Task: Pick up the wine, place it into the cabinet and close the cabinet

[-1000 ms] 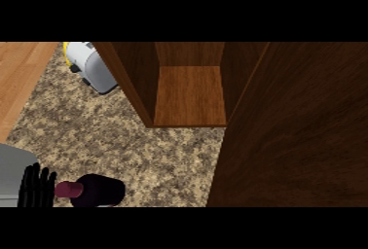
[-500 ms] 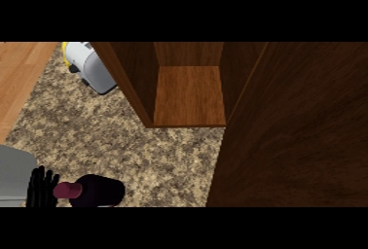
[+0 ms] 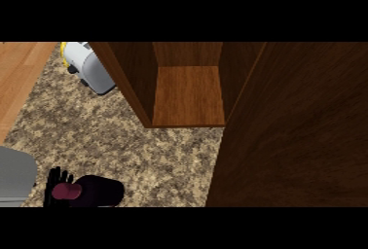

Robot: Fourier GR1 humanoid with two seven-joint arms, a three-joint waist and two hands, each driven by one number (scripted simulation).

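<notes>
The wine bottle is dark with a reddish top and stands on the speckled counter at the lower left. My left hand is right beside the bottle's top, fingers pointing up and straight; the bottle hides part of it. Its grey forearm comes in at the left edge. The wooden cabinet stands open at the top centre, its shelf bare. Its open door fills the right side. My right hand does not show.
A white and grey appliance with a yellow part stands to the left of the cabinet at the back. A light wooden surface borders the counter at the upper left.
My left hand has edged slightly to the right, closer against the bottle's top. The bottle and the cabinet have not moved.
</notes>
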